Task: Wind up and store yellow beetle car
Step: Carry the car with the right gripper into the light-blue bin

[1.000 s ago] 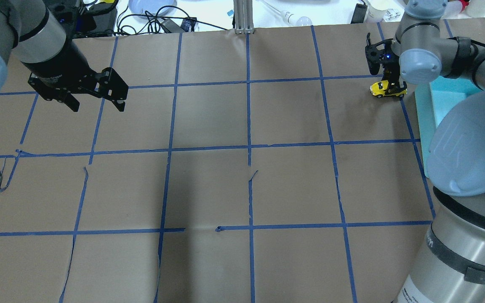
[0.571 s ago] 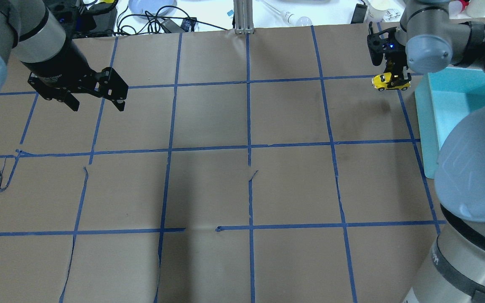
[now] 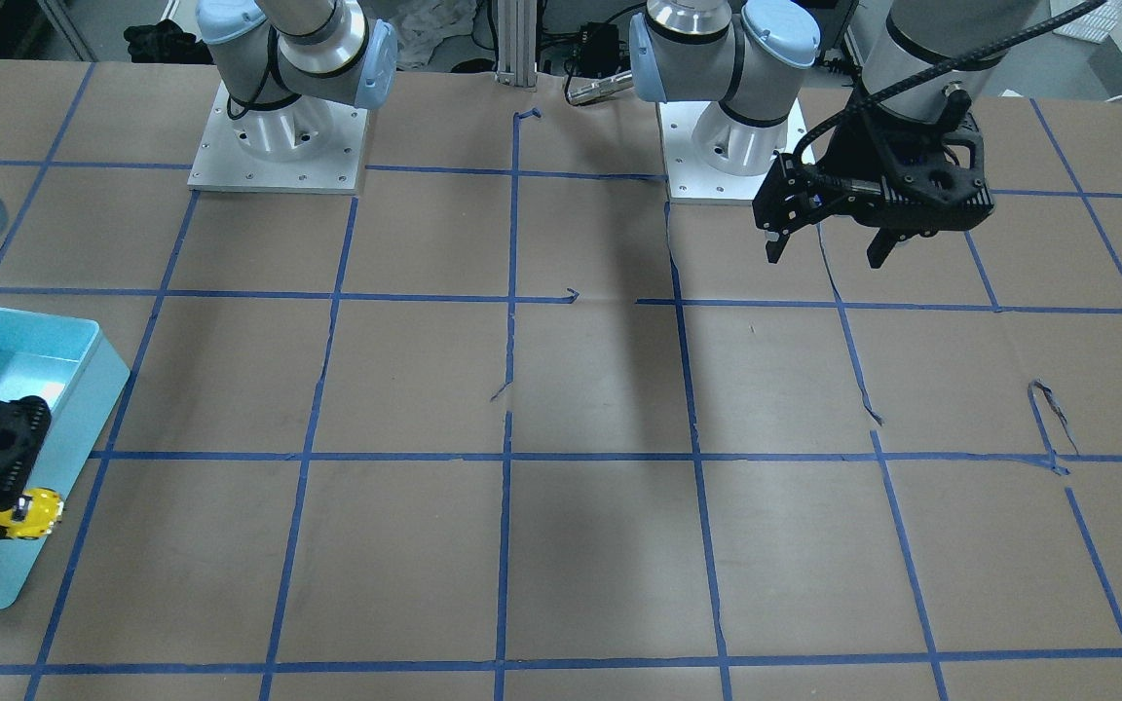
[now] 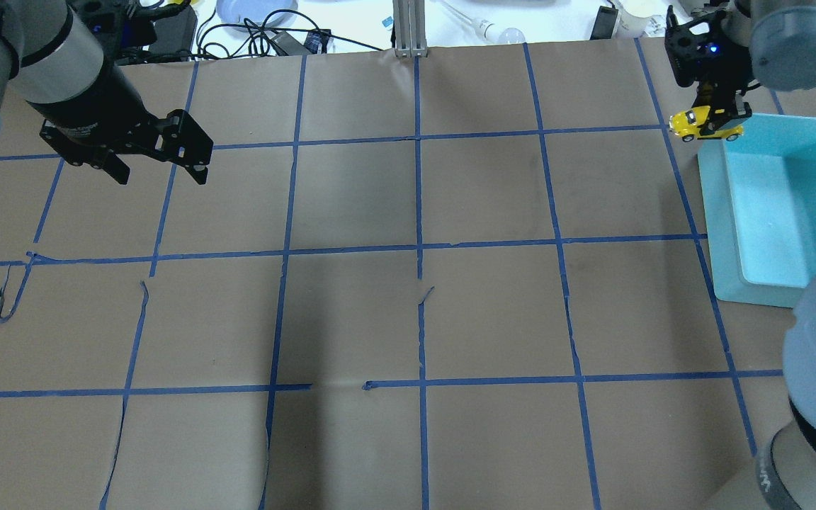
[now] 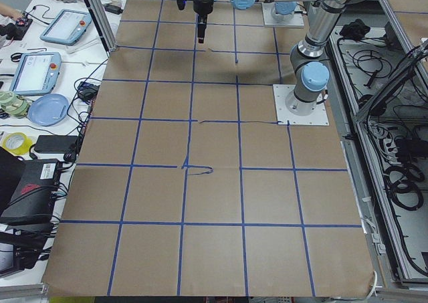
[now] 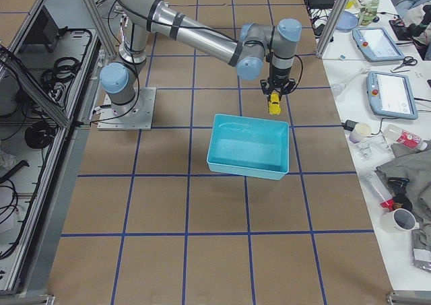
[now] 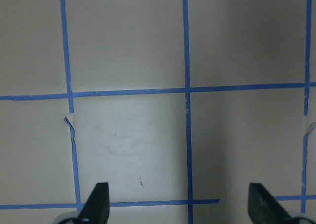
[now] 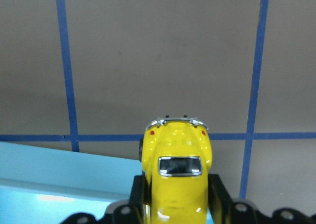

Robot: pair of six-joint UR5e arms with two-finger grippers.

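R pincer (image 4: 716, 117) is clamped on the yellow beetle car (image 4: 705, 124), w/ the body gripped at both sides by the fingers (image 8: 140, 194). The car is held wheels-down, clear of the bench (image 4: 486, 319). In the R wrist view, the end w/ red lights & chrome bumper is pointed away from the cam. In the overhead view the car is seen at approx 2 o'clock of the frame, at the 10 o'clock corner of the teal bin (image 4: 716, 212), right over its rim. Whether it is fully inside the rim line can't be told. The bin is set on the bench at 3 o'clock in that view, open side up. L pincer (image 4: 161, 176) is spread wide and is hung above the bench at approx 10 o'clock in the overhead view, well apart from car & bin. Only brown paper & the blue tape grid (image 7: 186, 90) are seen between its tips in the L wrist view.
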